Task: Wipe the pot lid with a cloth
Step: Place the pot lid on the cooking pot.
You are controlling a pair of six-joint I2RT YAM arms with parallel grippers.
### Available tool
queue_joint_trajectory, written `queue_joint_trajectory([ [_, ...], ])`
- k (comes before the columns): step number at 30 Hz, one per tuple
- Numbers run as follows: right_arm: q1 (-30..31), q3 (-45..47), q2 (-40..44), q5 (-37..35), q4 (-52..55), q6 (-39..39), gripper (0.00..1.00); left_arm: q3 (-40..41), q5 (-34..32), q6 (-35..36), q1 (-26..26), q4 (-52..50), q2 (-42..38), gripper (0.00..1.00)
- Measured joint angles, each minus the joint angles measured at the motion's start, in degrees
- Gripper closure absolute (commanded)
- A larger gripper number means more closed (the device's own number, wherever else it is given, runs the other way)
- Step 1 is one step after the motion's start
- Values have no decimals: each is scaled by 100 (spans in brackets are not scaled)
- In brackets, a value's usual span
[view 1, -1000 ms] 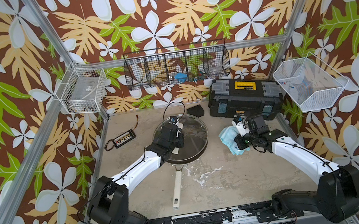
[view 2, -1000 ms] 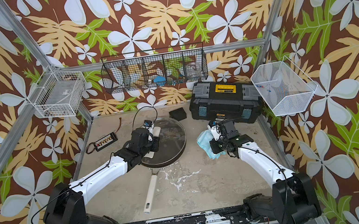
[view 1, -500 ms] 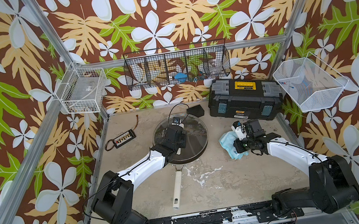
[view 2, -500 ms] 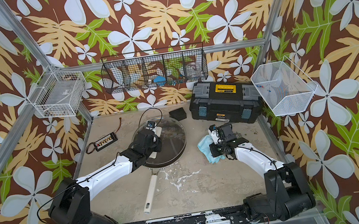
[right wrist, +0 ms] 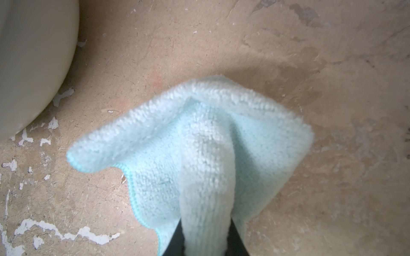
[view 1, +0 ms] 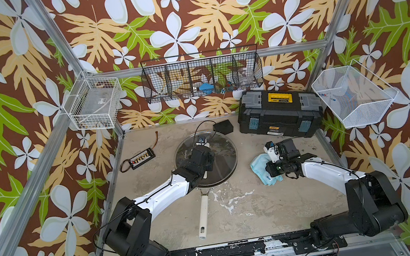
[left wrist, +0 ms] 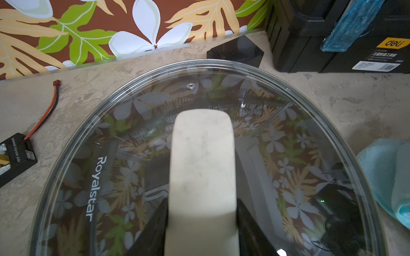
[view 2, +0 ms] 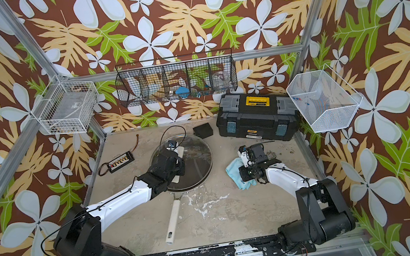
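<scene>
Two dark fingers of the left gripper (left wrist: 202, 223) are closed on the long cream-white bar handle (left wrist: 202, 155), one on each side of it. The handle crosses the middle of the large round clear glass pot lid (left wrist: 288, 155) with a metal rim. In both top views the pot lid (view 1: 222, 153) (view 2: 199, 160) sits near the middle of the worn beige table (view 1: 253, 210), with the left arm reaching in from 7 o'clock. Beneath the lid lies a dark frying pan whose long cream handle (view 1: 203, 218) points to 6 o'clock.

The right gripper (right wrist: 206, 239) has its two dark fingers pinched on a raised fold of the soft light blue microfibre cloth (right wrist: 155, 166); the rest of the cloth spreads onto the table. In both top views the cloth (view 1: 258, 164) (view 2: 233, 170) is at 3 o'clock from the lid, near its rim but apart from it, with the right wrist over its 3 o'clock side.

At 1 o'clock from the lid stands a black plastic toolbox with a yellow handle (view 1: 279, 114). A small black box (view 1: 223, 126) is just beyond the lid's rim at 1 o'clock. A black connector board with red and black wires (view 1: 137, 158) lies at 9 o'clock.
</scene>
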State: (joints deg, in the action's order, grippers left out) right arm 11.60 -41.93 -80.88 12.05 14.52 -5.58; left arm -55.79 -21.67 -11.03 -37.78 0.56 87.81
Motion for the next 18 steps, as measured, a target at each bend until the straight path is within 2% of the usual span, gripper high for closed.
queue_joint_trajectory([
  [7, 0, 42, -68, 42, -33, -17, 75, 55, -74, -61, -35, -76, -74, 100],
  [18, 0, 90, -70, 42, -35, -17, 75, 74, -179, -223, -166, -92, -68, 100],
])
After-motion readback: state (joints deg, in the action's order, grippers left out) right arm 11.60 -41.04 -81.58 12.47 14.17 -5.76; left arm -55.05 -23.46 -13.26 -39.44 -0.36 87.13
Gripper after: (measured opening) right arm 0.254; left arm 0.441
